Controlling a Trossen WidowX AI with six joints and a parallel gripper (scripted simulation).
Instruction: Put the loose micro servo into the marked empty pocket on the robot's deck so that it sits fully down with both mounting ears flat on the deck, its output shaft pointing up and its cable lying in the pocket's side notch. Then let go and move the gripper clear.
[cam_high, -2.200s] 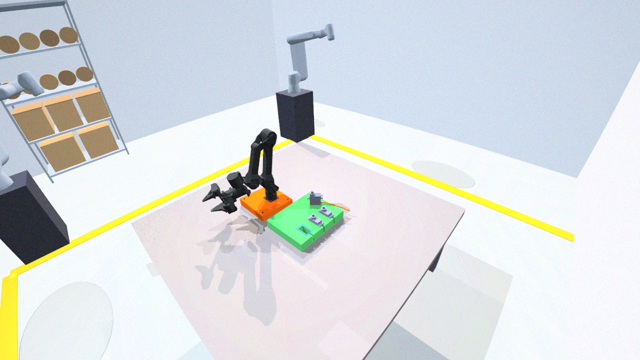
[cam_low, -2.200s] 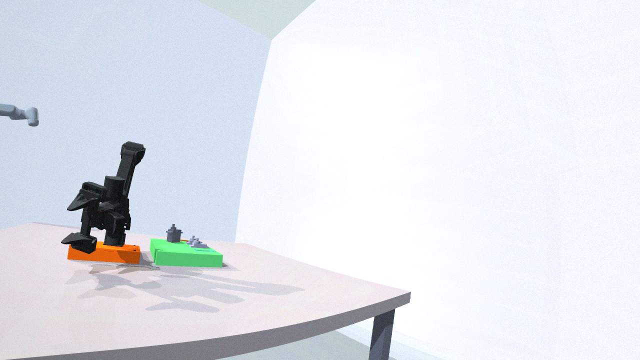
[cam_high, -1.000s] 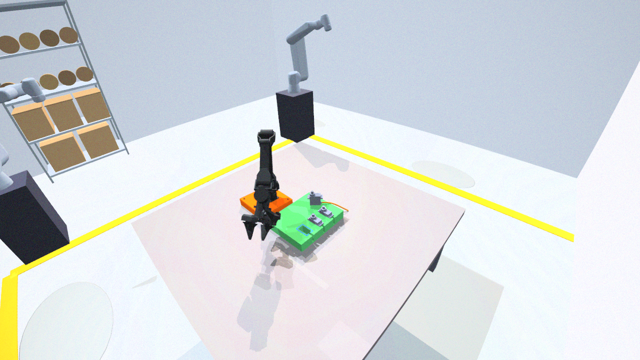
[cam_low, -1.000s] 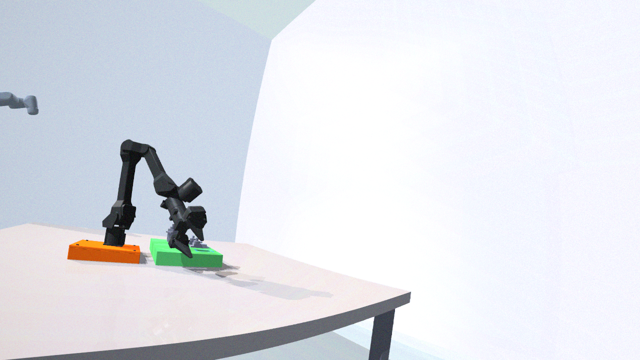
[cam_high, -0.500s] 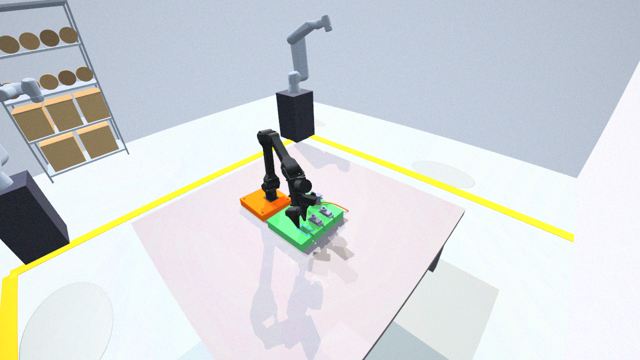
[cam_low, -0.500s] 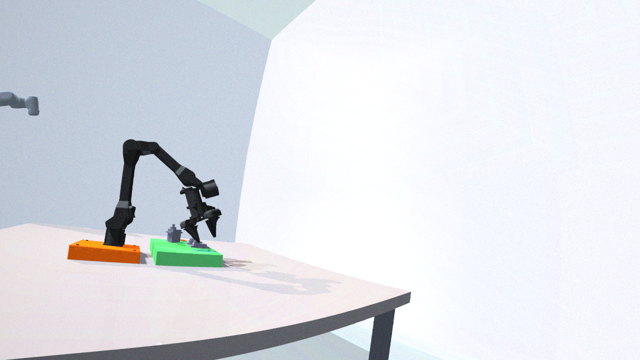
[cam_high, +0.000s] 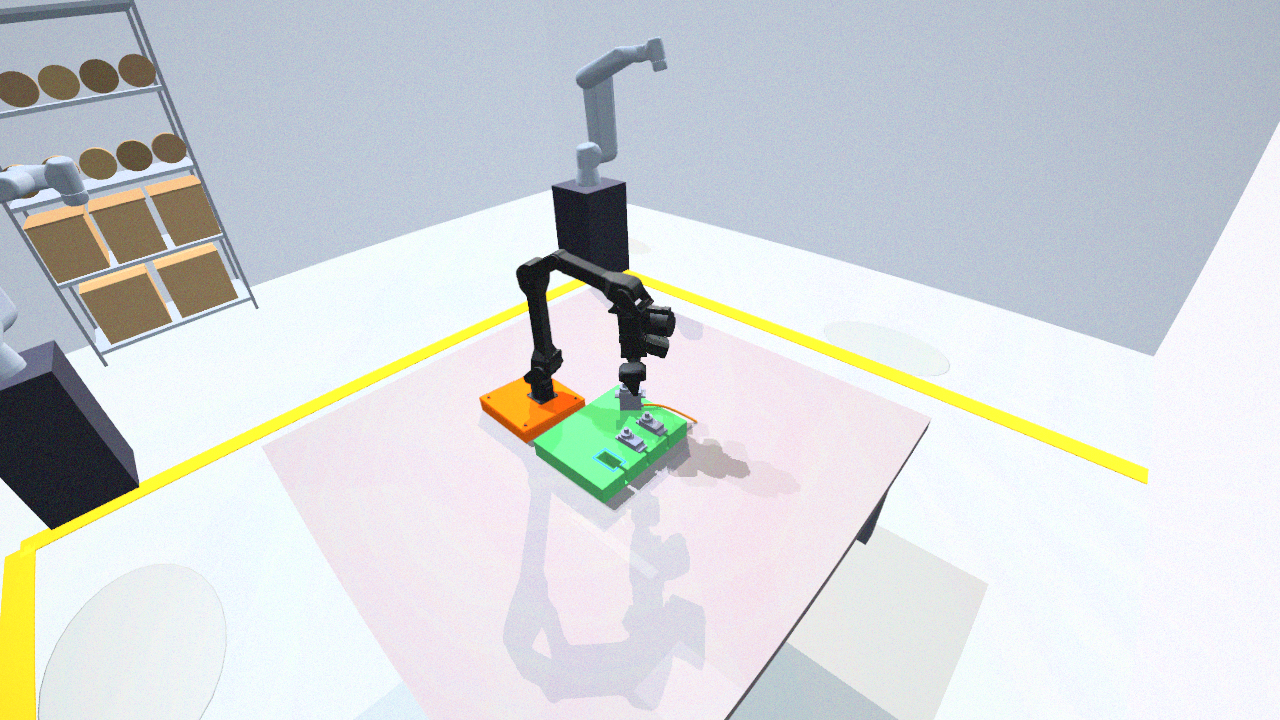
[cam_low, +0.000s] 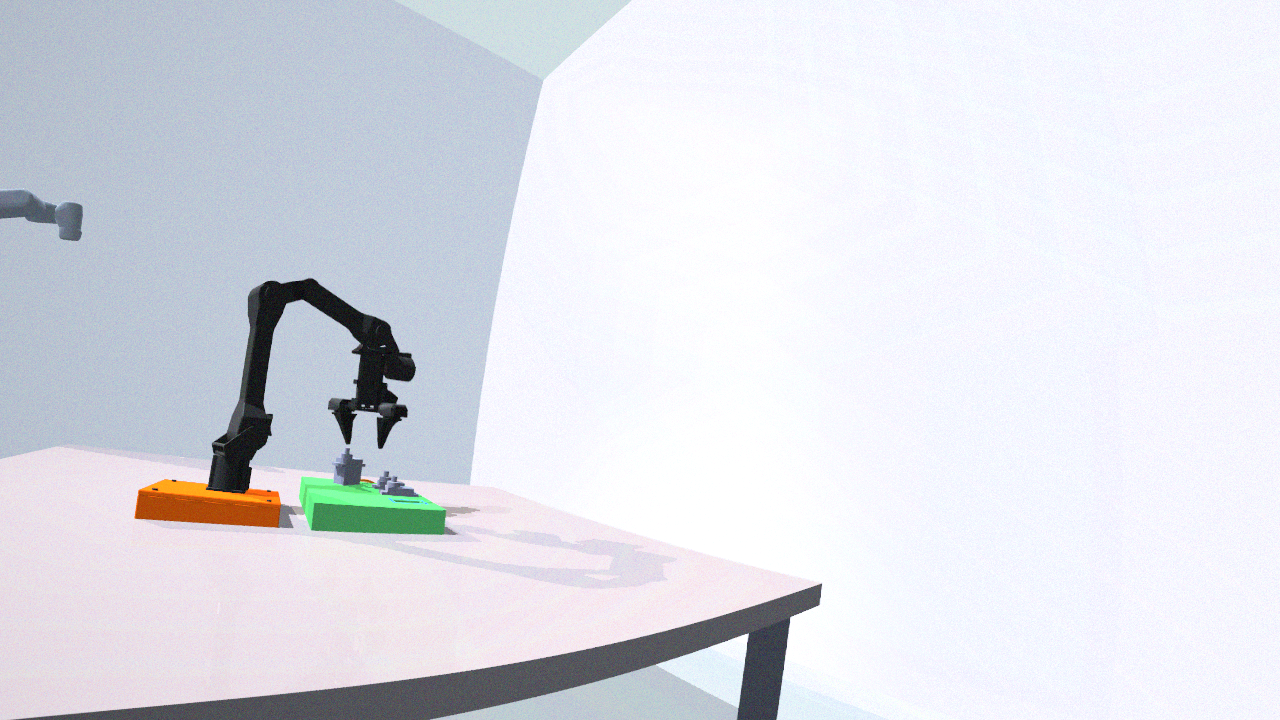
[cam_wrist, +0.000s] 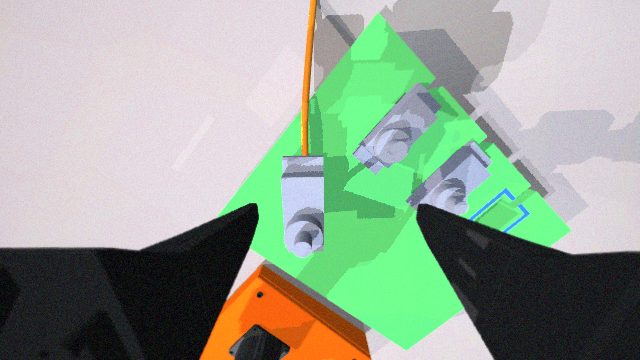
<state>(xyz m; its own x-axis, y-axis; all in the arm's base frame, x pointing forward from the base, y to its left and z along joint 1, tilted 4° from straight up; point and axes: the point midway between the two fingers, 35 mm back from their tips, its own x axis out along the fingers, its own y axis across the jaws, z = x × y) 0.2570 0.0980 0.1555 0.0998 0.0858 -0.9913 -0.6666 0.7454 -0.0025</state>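
Fingers stand released, empty, above the loose micro servo (cam_wrist: 302, 202), which rests upright at the deck's (cam_wrist: 385, 295) far edge. Recommend descending centred, gripping the body's flat sides, sparing the cable (cam_wrist: 308, 75). Marked pocket (cam_wrist: 500, 214) remains empty.

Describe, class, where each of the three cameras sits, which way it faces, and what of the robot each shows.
Top: high and off to one side, looking down at the table; whole arm visible.
Exterior: low beside the table, looking across it; whole arm in side profile, open gripper above the loose servo.
Wrist: on the arm, looking down between the jaws; the two fingers and part of the orange base show.
Shared: all show the green deck and the loose servo.
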